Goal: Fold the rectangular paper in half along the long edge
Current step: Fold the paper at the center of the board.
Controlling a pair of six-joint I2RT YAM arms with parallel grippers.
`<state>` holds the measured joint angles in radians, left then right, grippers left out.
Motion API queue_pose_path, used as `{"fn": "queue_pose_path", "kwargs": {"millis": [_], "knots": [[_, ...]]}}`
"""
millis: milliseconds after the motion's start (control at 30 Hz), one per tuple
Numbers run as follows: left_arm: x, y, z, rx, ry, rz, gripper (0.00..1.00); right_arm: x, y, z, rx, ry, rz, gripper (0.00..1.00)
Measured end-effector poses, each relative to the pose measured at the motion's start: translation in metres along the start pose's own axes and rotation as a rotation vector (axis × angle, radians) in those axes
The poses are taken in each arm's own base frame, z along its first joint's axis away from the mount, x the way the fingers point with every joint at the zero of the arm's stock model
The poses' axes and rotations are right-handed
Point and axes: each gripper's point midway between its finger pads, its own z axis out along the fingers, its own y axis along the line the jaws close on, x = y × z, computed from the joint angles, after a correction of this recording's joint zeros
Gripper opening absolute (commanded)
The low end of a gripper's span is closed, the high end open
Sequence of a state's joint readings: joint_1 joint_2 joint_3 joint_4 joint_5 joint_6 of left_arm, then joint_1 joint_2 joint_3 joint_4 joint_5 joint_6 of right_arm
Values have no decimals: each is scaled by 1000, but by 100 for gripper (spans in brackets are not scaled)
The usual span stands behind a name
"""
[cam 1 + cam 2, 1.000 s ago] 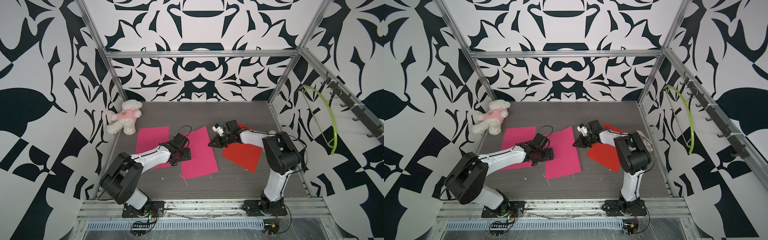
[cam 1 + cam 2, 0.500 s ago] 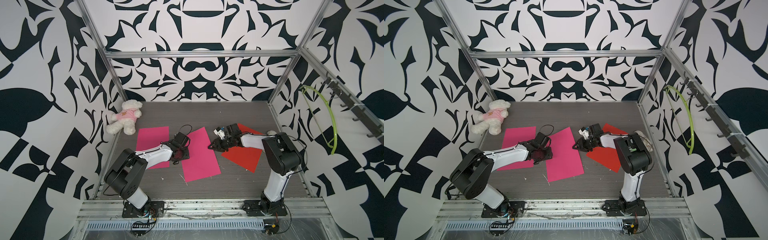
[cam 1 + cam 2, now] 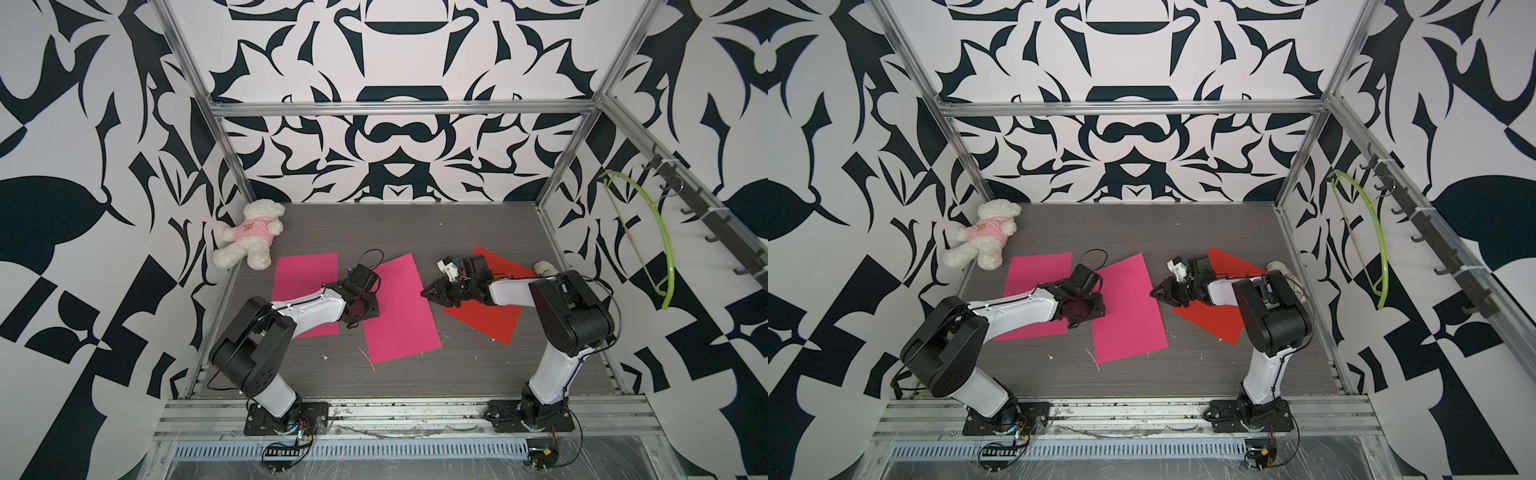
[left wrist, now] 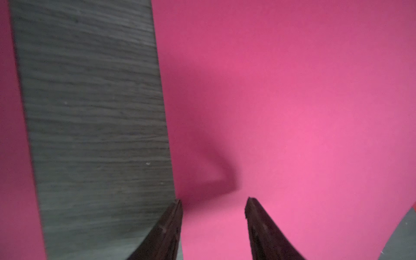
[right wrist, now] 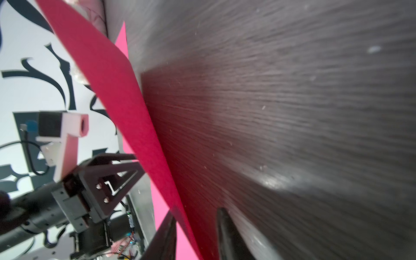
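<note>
A pink rectangular paper (image 3: 399,320) (image 3: 1129,320) lies tilted at the middle of the grey table (image 3: 415,232). My left gripper (image 3: 360,311) (image 3: 1084,309) points down at the sheet's left long edge. In the left wrist view it (image 4: 213,200) is open, one finger (image 4: 171,225) at the paper's (image 4: 292,101) edge and the other over the sheet. My right gripper (image 3: 424,292) (image 3: 1153,293) is at the right long edge. In the right wrist view that edge (image 5: 126,101) is raised off the table and passes between the fingers of the gripper (image 5: 195,213), which stand slightly apart.
A second pink sheet (image 3: 305,282) lies under the left arm. A red sheet (image 3: 490,322) lies under the right arm. A white teddy bear in a pink shirt (image 3: 249,239) sits at the back left corner. A green hanger (image 3: 660,249) hangs on the right wall.
The right gripper has moved slightly down and right at the paper's right edge and its jaws have parted. The left gripper's jaws have narrowed and its arm has shifted a little.
</note>
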<state>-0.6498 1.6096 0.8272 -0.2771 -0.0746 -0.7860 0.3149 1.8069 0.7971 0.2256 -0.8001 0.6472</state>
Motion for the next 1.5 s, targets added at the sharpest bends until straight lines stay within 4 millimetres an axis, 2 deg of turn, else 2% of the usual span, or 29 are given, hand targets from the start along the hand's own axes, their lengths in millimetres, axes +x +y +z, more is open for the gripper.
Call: {"fn": "queue_pose_path", "kwargs": {"millis": [100,133,300,367,400,500,633,733,800,967,1067,1100,1233,1333,1500], "knots": [[-1,-1,0,4,-2,0,51,-2,1,0,-3,-7,-3,1],[-1,-1,0,4,-2,0,51,-2,1,0,-3,-9,-3,0],[-1,-1,0,4,-2,0,51,-3,1,0,-1,-12,5,0],[-1,-1,0,5,-2,0,51,-3,0,0,1,-13,7,12],[-1,-1,0,5,-2,0,51,-3,0,0,3,-13,6,12],[-1,-1,0,5,-2,-1,51,-3,0,0,5,-15,-2,0],[-1,-2,0,6,-1,-3,51,-3,-1,0,8,-16,4,0],[-1,-2,0,6,-1,-3,51,-4,-1,0,11,-18,6,19],[-1,-2,0,6,-1,-3,51,-4,-2,0,13,-20,2,19],[-1,-2,0,6,-2,-3,51,-5,-3,0,18,-24,-2,9],[-1,-2,0,6,-2,-3,51,-4,-3,0,19,-24,2,7],[-1,-2,0,6,-2,-3,51,-4,-4,0,20,-24,1,1],[-1,-2,0,7,-1,-3,53,-1,-6,0,23,-19,13,0],[-1,-3,0,13,-1,0,63,0,-7,0,24,-18,15,0],[-7,-11,-2,40,-21,4,94,-1,-9,0,33,-23,11,0]]}}
